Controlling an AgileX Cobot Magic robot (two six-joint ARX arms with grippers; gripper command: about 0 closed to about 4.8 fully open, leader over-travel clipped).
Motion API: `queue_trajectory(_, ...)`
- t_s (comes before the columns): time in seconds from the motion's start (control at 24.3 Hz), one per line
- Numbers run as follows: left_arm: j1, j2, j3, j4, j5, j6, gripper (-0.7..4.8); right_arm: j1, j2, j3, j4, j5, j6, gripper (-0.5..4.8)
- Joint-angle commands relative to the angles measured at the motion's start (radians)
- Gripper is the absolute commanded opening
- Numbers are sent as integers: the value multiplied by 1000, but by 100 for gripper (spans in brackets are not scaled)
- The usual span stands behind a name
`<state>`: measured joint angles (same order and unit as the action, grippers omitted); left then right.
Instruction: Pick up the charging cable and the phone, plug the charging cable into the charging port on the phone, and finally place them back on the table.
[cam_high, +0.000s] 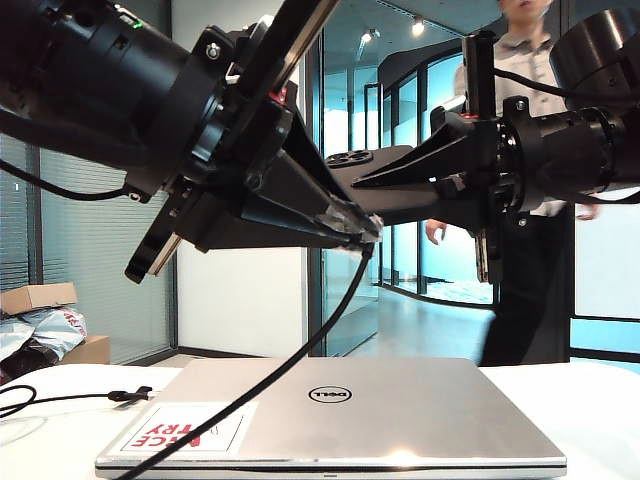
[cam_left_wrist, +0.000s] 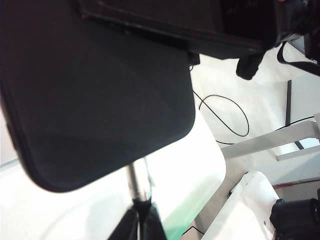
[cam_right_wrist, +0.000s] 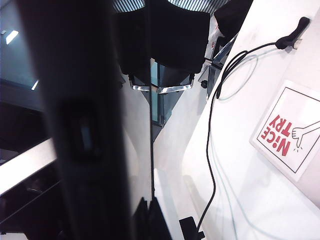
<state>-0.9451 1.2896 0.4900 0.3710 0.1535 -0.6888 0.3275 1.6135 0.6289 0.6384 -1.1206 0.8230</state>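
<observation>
My left gripper (cam_high: 362, 228) is in mid-air above the laptop, shut on the silvery plug of the charging cable (cam_high: 300, 355). The black cord hangs from it down to the table (cam_high: 600, 400). In the left wrist view the fingertips (cam_left_wrist: 142, 222) pinch the plug (cam_left_wrist: 139, 181), whose tip meets the rounded end of the phone (cam_left_wrist: 100, 95). I cannot tell whether it is inside the port. My right gripper (cam_high: 356, 185) comes in from the right, shut on the phone (cam_high: 410, 205), which it holds flat. In the right wrist view the gripper (cam_right_wrist: 150, 215) clamps the phone (cam_right_wrist: 140, 160), seen almost edge-on.
A closed silver Dell laptop (cam_high: 350, 410) with a red-lettered sticker (cam_high: 185, 430) lies under both grippers. The cable's tie (cam_high: 130, 395) rests on the table at the left. Cardboard boxes (cam_high: 40, 300) sit far left. A person (cam_high: 530, 200) stands behind the table.
</observation>
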Motion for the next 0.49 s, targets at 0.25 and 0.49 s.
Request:
queue_trajectory(0.25,2,-8,13,108,-22,9,51,-5,-4,-2,45,36,-8,-2)
queue_trajectory(0.49,2,-41,14,87,-22,31,93,-100,-5,-2,38,98,-8,-3)
